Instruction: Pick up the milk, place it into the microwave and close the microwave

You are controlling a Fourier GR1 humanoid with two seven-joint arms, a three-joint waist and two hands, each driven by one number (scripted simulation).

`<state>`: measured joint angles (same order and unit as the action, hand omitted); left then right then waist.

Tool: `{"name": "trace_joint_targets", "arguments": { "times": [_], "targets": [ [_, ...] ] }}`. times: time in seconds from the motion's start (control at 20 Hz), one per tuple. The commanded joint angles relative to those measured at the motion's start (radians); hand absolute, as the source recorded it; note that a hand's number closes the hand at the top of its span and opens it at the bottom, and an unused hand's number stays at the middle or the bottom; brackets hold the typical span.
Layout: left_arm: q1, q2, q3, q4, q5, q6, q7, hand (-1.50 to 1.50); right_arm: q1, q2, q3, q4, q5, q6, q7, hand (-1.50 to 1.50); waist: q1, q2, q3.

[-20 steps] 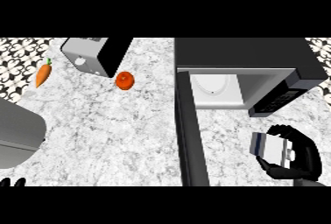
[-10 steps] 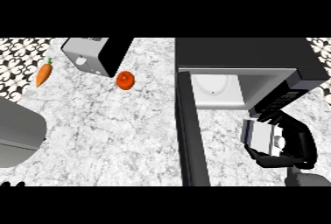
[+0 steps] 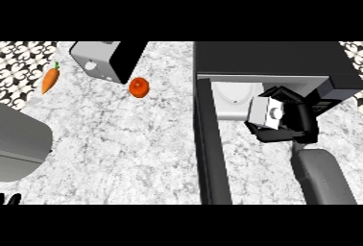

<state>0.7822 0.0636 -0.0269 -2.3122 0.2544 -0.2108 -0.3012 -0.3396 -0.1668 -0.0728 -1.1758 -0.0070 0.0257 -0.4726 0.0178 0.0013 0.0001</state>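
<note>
The right robot hand (image 3: pixel 297 122) is curling its black fingers and thumb around the milk (image 3: pixel 266 111), a small pale carton, and is gripping it tilted just in front of the microwave's opening. The carton is hanging above the worktop, not yet inside the cavity. One face of the carton is showing a small white round cap; any print on it is too small to read. The grey right forearm (image 3: pixel 322 175) is coming up from the lower edge of the head view, right of the door. The microwave (image 3: pixel 269 57), a dark box, is standing at the upper right, and its door (image 3: pixel 211 153) is standing fully open, showing edge-on as a long dark strip running towards the lower edge. The white cavity (image 3: pixel 228 111) is showing a pale round plate (image 3: pixel 234 91) inside it, just left of the carton. The marbled grey worktop (image 3: pixel 127 144) is carrying, well left of the microwave, a round red-orange fruit (image 3: pixel 139 87), a grey and black boxy appliance (image 3: pixel 106 58) just above it, and a carrot (image 3: pixel 49 79) near the patterned floor. A large grey rounded object (image 3: pixel 18 141) is sitting at the left edge. The left robot hand (image 3: pixel 8 198) is resting at the lower left corner, fingers straight and upward, holding nothing.
</note>
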Motion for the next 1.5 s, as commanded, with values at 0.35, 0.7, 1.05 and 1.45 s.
{"name": "trace_joint_targets", "arguments": {
  "times": [0.35, 0.7, 1.05, 1.45],
  "targets": [
    [-0.042, 0.004, -0.009, 0.028, -0.001, -0.036, 0.011, -1.50, -0.296, 0.013, -0.039, 0.358, 0.063, -0.078, -0.051, 1.50, 0.035, 0.013, 0.001],
    [-0.105, 0.015, 0.014, 0.053, 0.009, -0.031, 0.023, -1.50, -0.351, -0.004, -0.039, 0.352, 0.099, -0.167, -0.045, 1.50, 0.061, 0.023, 0.000],
    [-0.121, 0.025, -0.012, 0.053, 0.004, -0.056, 0.022, -1.50, -0.312, -0.028, -0.037, 0.359, 0.144, -0.268, -0.101, 1.50, 0.102, 0.033, 0.000],
    [-0.152, 0.035, -0.014, 0.051, -0.013, -0.049, 0.045, -1.50, -0.258, -0.001, -0.128, 0.337, 0.109, -0.457, -0.142, 1.50, 0.133, 0.047, 0.001]
  ]
}}
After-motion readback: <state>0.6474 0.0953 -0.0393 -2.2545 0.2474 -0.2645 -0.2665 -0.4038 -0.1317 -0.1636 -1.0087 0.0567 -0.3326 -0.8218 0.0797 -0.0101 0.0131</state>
